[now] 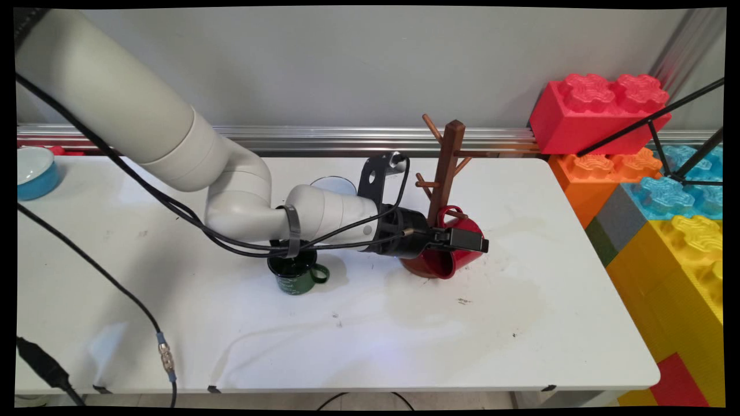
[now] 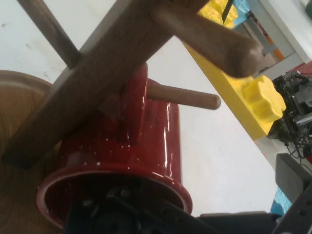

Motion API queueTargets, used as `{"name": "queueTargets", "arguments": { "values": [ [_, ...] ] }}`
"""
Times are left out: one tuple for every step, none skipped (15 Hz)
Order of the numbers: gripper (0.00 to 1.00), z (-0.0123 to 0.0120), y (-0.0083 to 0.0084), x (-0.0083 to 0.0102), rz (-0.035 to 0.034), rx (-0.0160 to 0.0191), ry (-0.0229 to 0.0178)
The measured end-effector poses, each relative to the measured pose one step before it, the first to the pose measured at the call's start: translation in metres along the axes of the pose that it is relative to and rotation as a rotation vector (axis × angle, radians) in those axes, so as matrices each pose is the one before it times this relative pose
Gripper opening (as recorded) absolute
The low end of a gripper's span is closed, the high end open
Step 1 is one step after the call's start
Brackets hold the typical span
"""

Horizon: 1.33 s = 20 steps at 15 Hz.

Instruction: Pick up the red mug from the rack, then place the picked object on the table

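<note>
3 mugs, 1 mug tree, 1 bowl, 5 blocks

1. The gripper is positioned at the red mug, gripping its rim; one finger lies across the outside of the mug.
2. The red mug is tilted, its handle at a lower peg of the wooden mug tree.
3. A green mug stands upright beneath the arm's forearm, left of the red mug.
4. A blue bowl sits at the white table's far left edge.
5. Large toy bricks are stacked to the right of the table.
</note>
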<state>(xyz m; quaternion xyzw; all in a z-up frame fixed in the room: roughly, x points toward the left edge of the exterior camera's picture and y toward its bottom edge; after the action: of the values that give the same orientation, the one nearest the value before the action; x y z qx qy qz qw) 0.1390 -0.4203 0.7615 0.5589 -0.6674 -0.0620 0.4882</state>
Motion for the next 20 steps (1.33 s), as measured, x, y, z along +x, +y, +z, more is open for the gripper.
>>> {"name": "queueTargets", "arguments": {
  "values": [
    [1.0,0.00022,-0.00044,-0.00016,-0.00234,0.00025,-0.00021],
    [1.0,0.00022,-0.00061,-0.0002,-0.00346,0.00035,-0.00018],
    [1.0,0.0001,-0.00075,-0.00029,-0.00407,0.00077,-0.00023],
    [1.0,-0.00005,-0.00075,-0.00023,-0.00477,0.00128,0.00033],
    [0.0,-0.00016,-0.00056,-0.00021,-0.00461,0.00078,0.0006],
    [0.0,-0.00013,-0.00034,-0.0001,-0.0031,0.00036,0.00051],
    [0.0,-0.00018,-0.00044,-0.0001,-0.00364,0.00034,0.00035],
    [0.0,-0.0004,-0.00061,-0.00039,-0.00349,0.00109,-0.0006],
    [0.0,-0.00044,-0.00052,-0.00052,-0.00228,0.00083,-0.00161],
    [0.0,-0.00041,-0.00034,-0.00058,-0.0017,0.00063,-0.0019],
    [0.0,-0.00035,-0.00028,-0.00041,-0.00115,0.00077,-0.00113],
    [0.0,-0.0007,-0.0007,-0.00069,-0.00214,0.00232,-0.00188],
    [0.0,-0.00056,-0.00054,-0.00059,-0.00152,0.00229,-0.00153],
    [0.0,-0.00125,-0.00101,-0.00068,-0.0026,0.00361,-0.00136],
    [0.0,-0.00167,-0.00118,-0.00126,-0.00292,0.00459,-0.0028],
    [0.0,-0.00192,-0.00099,-0.00129,-0.00252,0.00412,-0.00301],
    [0.0,-0.00148,-0.00063,-0.00136,-0.00218,0.00299,-0.0034],
    [0.0,-0.00259,-0.00131,-0.00147,-0.00276,0.00399,-0.00319],
    [0.0,-0.00183,-0.00028,-0.00141,-0.00241,0.00167,-0.00306],
    [0.0,-0.00133,-0.0001,-0.00097,-0.00186,0.00098,-0.0025]
  ]
}}
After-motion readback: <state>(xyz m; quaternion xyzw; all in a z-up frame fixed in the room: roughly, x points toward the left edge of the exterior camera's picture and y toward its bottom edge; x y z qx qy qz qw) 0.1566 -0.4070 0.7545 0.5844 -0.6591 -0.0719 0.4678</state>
